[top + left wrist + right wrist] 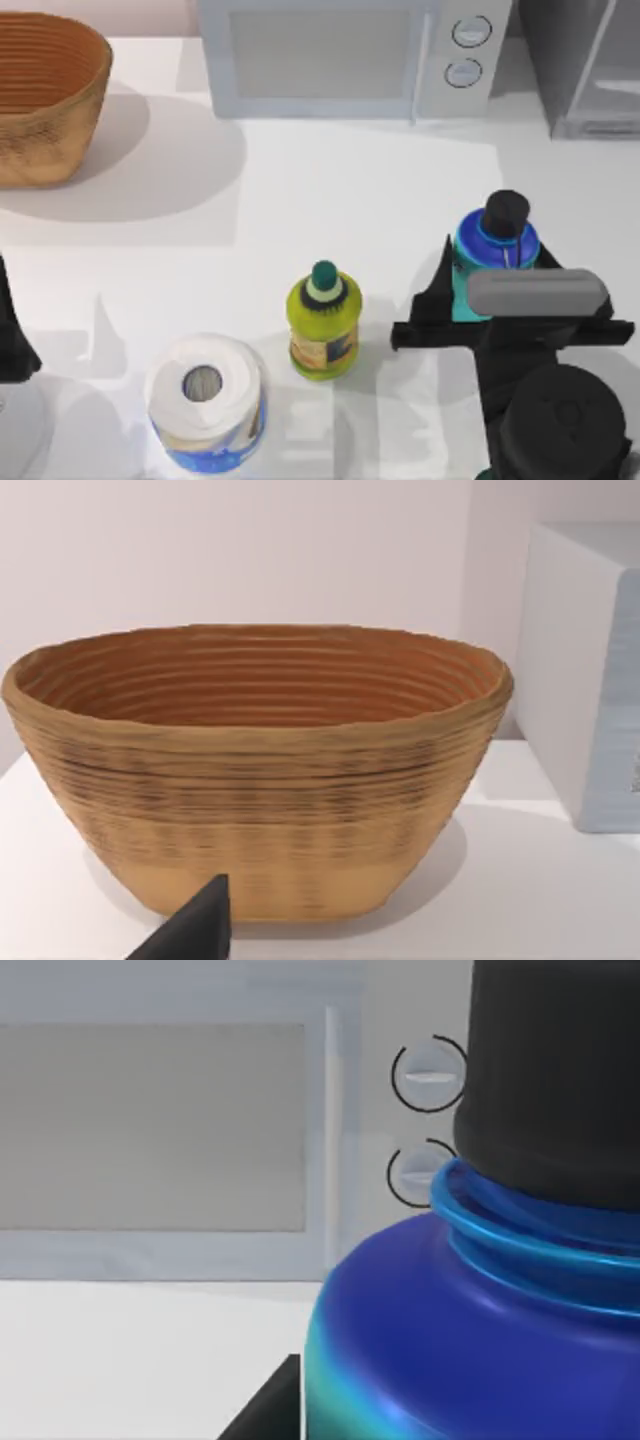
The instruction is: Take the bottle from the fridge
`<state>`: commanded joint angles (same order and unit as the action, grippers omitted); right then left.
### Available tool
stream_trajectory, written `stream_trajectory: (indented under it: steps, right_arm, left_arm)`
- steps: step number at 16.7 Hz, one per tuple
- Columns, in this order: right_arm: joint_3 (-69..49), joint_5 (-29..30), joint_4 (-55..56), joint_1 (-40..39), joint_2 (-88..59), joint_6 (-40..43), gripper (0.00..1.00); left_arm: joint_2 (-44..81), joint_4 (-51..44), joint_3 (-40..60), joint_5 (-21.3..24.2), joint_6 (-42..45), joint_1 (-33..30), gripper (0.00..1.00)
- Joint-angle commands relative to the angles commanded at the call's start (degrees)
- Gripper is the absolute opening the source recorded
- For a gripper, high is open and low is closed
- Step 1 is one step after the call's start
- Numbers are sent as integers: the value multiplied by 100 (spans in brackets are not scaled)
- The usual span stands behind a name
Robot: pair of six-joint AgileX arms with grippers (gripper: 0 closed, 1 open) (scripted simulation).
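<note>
The blue bottle [497, 238], with its black cap and teal label, stands upright over the right side of the table, outside the fridge [585, 70]. That dark grey cabinet sits at the back right corner. My right gripper [497, 278] is shut on the bottle, one dark finger [440, 282] pressed against its left side. In the right wrist view the bottle [470, 1340] looms very close. My left arm [12, 345] is parked at the table's left edge.
A light grey microwave [340, 55] with two knobs stands at the back centre. A woven basket [45, 100] is at the back left. A yellow-green bottle [323, 320] and a paper roll [207, 400] stand at the front.
</note>
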<state>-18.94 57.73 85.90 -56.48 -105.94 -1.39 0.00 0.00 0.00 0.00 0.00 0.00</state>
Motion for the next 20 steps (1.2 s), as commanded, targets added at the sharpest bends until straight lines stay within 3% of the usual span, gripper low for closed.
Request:
stream_trajectory:
  steps: [6, 12, 19, 20]
  right_arm:
    - [-173, -124, 89, 212, -124, 5, 0]
    - [-768, -750, 494, 976, -1150, 23, 0]
    - [-848, -972, 668, 994, -1470, 39, 0]
    - [-848, -972, 668, 994, -1470, 39, 8]
  left_arm:
    - [0, 0, 0, 0, 0, 0, 100]
    - [0, 0, 0, 0, 0, 0, 100]
    - [0, 0, 0, 0, 0, 0, 100]
    - [0, 0, 0, 0, 0, 0, 100]
